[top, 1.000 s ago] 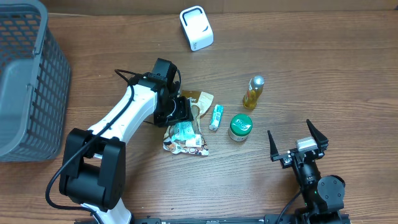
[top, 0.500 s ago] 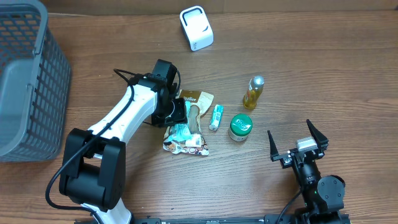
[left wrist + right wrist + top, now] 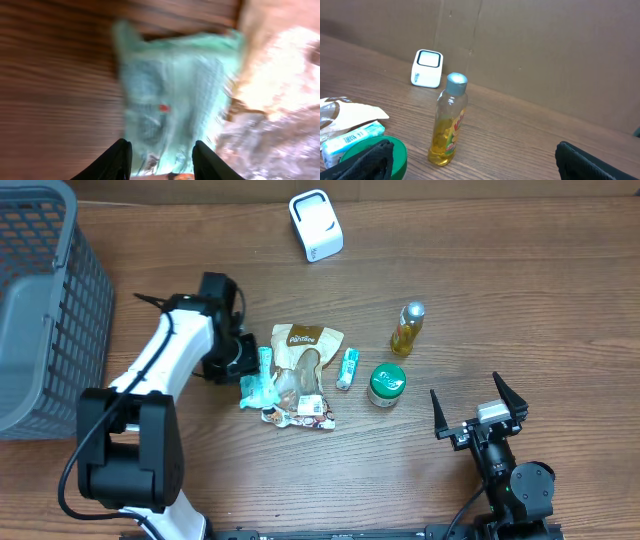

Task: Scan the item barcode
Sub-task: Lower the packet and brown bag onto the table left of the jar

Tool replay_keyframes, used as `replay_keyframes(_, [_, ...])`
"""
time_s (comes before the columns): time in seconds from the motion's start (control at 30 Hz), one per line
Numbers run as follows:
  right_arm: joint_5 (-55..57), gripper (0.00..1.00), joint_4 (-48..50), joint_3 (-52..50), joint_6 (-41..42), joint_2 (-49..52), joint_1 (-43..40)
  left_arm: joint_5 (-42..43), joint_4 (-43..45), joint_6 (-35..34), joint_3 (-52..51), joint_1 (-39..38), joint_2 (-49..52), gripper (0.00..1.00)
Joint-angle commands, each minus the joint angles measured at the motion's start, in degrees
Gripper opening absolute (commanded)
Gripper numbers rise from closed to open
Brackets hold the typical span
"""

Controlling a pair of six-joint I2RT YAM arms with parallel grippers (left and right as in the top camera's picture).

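Observation:
A white barcode scanner [image 3: 316,225] stands at the back of the table, also in the right wrist view as the scanner [image 3: 426,68]. My left gripper [image 3: 248,368] is shut on a teal packet [image 3: 258,383], held at the left edge of a pile of snack bags [image 3: 300,360]. The left wrist view is blurred; the teal packet [image 3: 175,90] lies between the left gripper [image 3: 162,152] fingers. My right gripper [image 3: 478,412] stands open and empty at the front right, and the right gripper [image 3: 480,165] shows wide-apart fingers.
A grey basket [image 3: 40,310] fills the far left. Right of the pile lie a small white-and-teal tube [image 3: 347,367], a green-lidded jar [image 3: 386,384] and a yellow oil bottle [image 3: 406,328], the bottle [image 3: 449,120] upright ahead of the right gripper.
My left gripper closed on the teal packet in the pile and drew it leftward, off the snack bags. The right arm has not moved.

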Motion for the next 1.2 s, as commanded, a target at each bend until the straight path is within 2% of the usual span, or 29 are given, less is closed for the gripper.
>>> replay_keyframes(0.0, [0.09, 1.0, 0.15, -0.61, 0.24, -0.42, 0.22, -3.06, -0.7, 2.97, 0.61, 1.11, 0.17, 0.42])
replay_keyframes(0.13, [0.09, 1.0, 0.15, -0.61, 0.24, -0.42, 0.22, -6.4, -1.09, 2.95, 0.59, 1.18, 0.17, 0.43])
replay_keyframes(0.23, [0.11, 1.0, 0.15, -0.61, 0.24, -0.42, 0.22, -5.49, -0.85, 2.75, 0.59, 1.18, 0.17, 0.35])
replay_keyframes(0.3, [0.09, 1.0, 0.15, -0.61, 0.24, -0.42, 0.22, -2.73, -0.63, 3.1, 0.61, 1.14, 0.17, 0.33])
replay_keyframes(0.4, [0.09, 1.0, 0.15, -0.61, 0.24, -0.42, 0.22, 2.16, -1.46, 5.62, 0.61, 1.09, 0.17, 0.21])
replay_keyframes(0.5, [0.09, 1.0, 0.15, -0.61, 0.24, -0.42, 0.22, 2.67, -3.26, 6.01, 0.59, 1.09, 0.17, 0.04])
replay_keyframes(0.73, [0.09, 1.0, 0.13, -0.61, 0.24, -0.42, 0.22, 2.75, -4.9, 6.14, -1.22, 1.07, 0.2, 0.04])
replay_keyframes(1.03, [0.11, 1.0, 0.13, -0.61, 0.26, -0.42, 0.22, 3.67, -0.61, 6.14, -6.12, 1.09, 0.2, 0.05])
replay_keyframes(1.17, [0.11, 1.0, 0.15, -0.61, 0.26, -0.42, 0.22, -6.99, -0.48, 0.94, -6.73, 1.09, 0.2, 0.05])
